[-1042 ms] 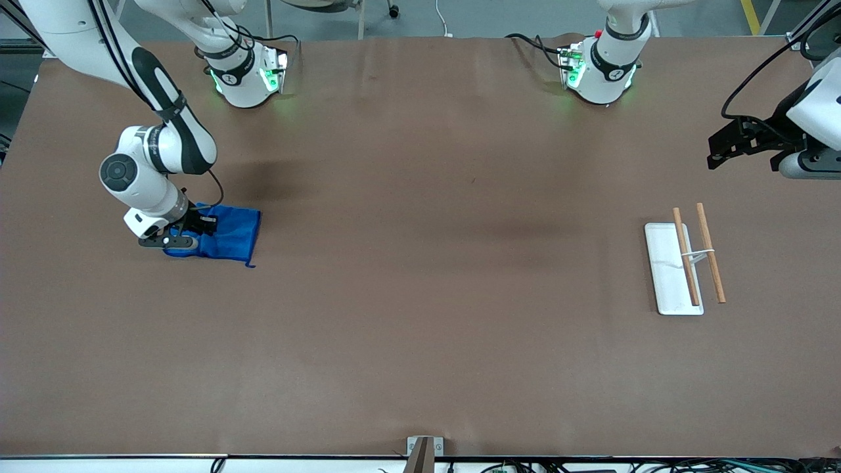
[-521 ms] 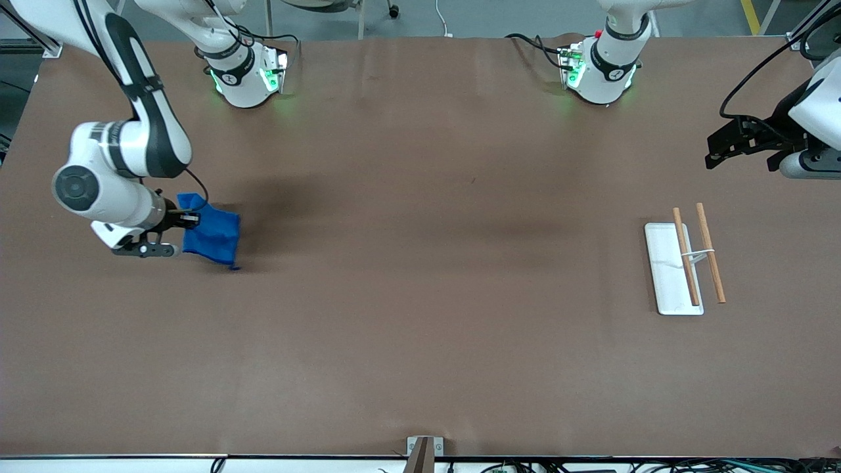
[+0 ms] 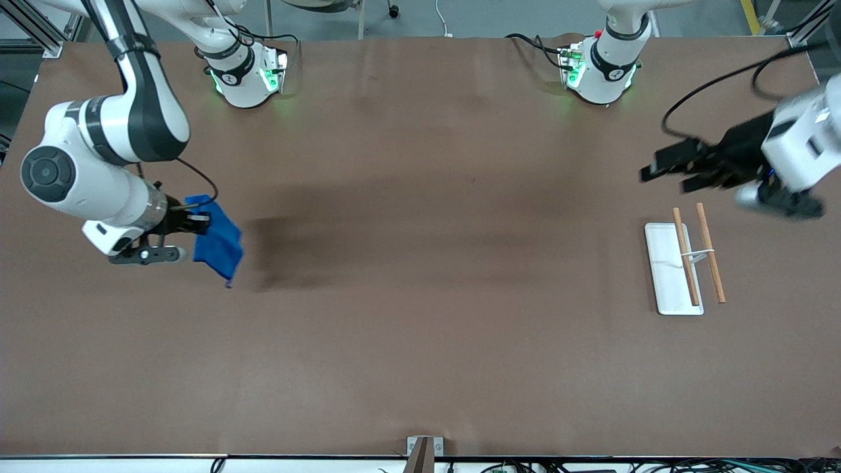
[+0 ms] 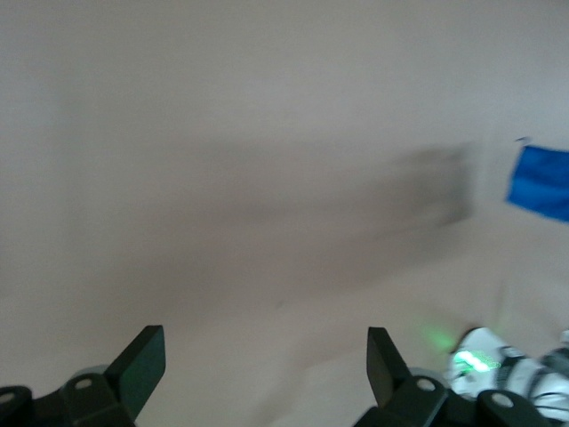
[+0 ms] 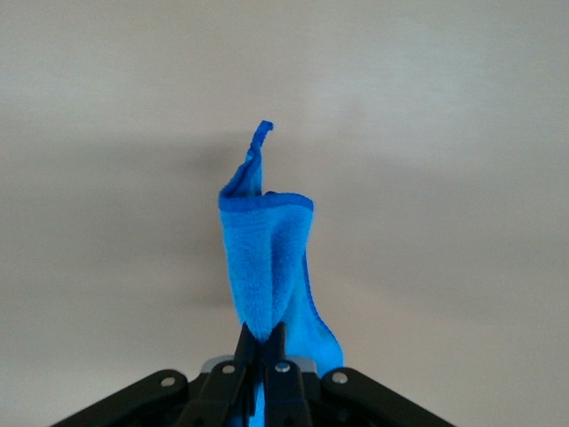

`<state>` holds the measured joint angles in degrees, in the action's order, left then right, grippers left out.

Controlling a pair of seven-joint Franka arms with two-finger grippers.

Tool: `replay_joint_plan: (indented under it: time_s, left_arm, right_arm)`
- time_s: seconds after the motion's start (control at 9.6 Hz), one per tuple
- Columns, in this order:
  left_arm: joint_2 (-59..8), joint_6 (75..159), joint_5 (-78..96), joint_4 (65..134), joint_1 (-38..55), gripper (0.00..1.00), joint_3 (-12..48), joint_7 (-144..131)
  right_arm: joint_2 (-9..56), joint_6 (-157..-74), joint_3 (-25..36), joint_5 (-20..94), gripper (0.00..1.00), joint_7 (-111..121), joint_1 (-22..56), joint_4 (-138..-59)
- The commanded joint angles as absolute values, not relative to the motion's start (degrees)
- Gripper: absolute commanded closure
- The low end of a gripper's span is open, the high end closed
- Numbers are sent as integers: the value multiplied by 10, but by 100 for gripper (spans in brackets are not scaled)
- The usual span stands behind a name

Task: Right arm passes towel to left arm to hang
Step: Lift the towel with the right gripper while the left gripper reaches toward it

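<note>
The towel (image 3: 218, 242), a small bright blue cloth, hangs crumpled from my right gripper (image 3: 197, 223), which is shut on its upper edge above the table at the right arm's end. In the right wrist view the towel (image 5: 267, 262) droops away from the pinched fingers (image 5: 249, 356), one corner sticking out. My left gripper (image 3: 663, 169) hangs open and holds nothing, over the table at the left arm's end, close to the rack. In the left wrist view its gripper (image 4: 265, 351) shows bare table between the fingers, and the towel (image 4: 540, 182) is a small blue patch far off.
A white flat rack base (image 3: 665, 272) with two wooden rods (image 3: 685, 257) (image 3: 711, 253) lies at the left arm's end. Both arm bases (image 3: 246, 75) (image 3: 601, 69) stand along the table's robot edge. A small bracket (image 3: 424, 447) sits at the camera-side edge.
My right gripper has lifted the towel off the table, and it now dangles in the air. My left arm has swung in over the table toward the rack.
</note>
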<state>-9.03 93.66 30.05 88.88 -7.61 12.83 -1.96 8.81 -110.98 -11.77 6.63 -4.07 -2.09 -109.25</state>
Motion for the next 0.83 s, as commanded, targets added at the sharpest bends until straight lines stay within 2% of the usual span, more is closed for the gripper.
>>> replay_joint_plan:
  time_s: [0.0,0.1,0.42,0.73]
  left_arm:
    - [-119,978,386,938,-74,0,145,-4]
    - [-135,979,437,945,-73,0,153,13]
    - [-169,1049,646,1053,-55,0,165,114]
    - [-234,1055,840,1078,-5,0,168,189]
  right_arm:
    - [83,-1126,-162,192,100,-49,-22,-1076]
    - [84,-1144,-186,243,100,-50,-20,-1068]
    - [117,-1243,-253,373,100,-50,-10,-1068]
    - [134,-1332,-316,554,100,-49,4,-1057]
